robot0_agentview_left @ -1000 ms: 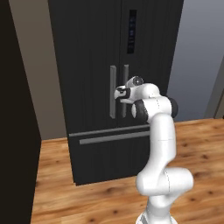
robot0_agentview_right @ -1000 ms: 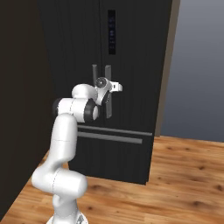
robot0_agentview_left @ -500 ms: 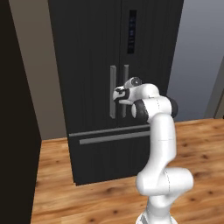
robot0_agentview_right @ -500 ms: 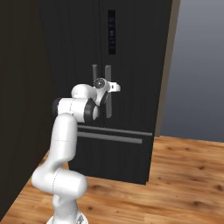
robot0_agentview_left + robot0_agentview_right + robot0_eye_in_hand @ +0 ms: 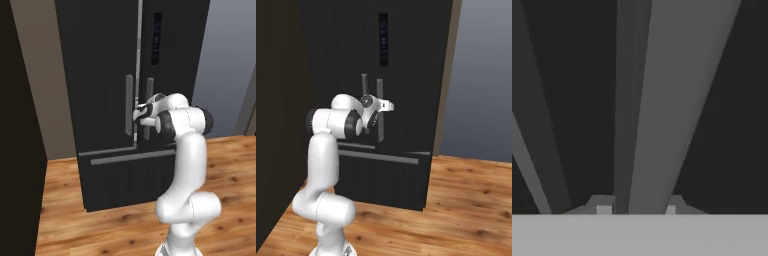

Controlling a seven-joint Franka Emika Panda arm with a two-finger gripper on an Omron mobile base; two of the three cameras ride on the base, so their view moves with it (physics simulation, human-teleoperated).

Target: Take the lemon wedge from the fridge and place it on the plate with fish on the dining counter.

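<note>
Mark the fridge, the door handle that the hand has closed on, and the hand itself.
fridge [image 5: 406, 60]: right base view, on the upper door panel.
door handle [image 5: 677, 100]: hand view, on the grey bar's middle.
hand [image 5: 136, 115]: left base view, between its fingertips at the handle.

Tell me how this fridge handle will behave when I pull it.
The bar handle looks rigid, so it likely won't flex in the gripper closed around it. Its smooth grey surface may let the fingers slide along it. The fridge door is tall, so expect a heavy swing.
</note>
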